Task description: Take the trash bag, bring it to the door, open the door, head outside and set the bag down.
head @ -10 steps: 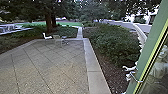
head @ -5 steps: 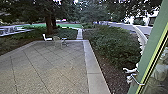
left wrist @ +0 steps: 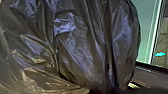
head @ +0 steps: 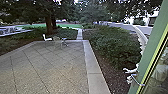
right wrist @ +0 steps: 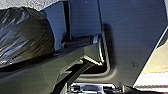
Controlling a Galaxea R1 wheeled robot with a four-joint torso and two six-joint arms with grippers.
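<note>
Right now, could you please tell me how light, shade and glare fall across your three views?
Head view: soft daylight, a warmer tint on the nearer paving, deep shade under the trees; left wrist view: bluish and brownish sheen on the folds of the trash bag; right wrist view: streaky highlights on its dark plastic.

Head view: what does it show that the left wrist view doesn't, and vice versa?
Head view: white chair, hedge, tree trunk, paved yard.
Left wrist view: trash bag, dark crinkled plastic, close up.
Both: green surface, a green frame and a green panel; can't tell if same part.
</note>
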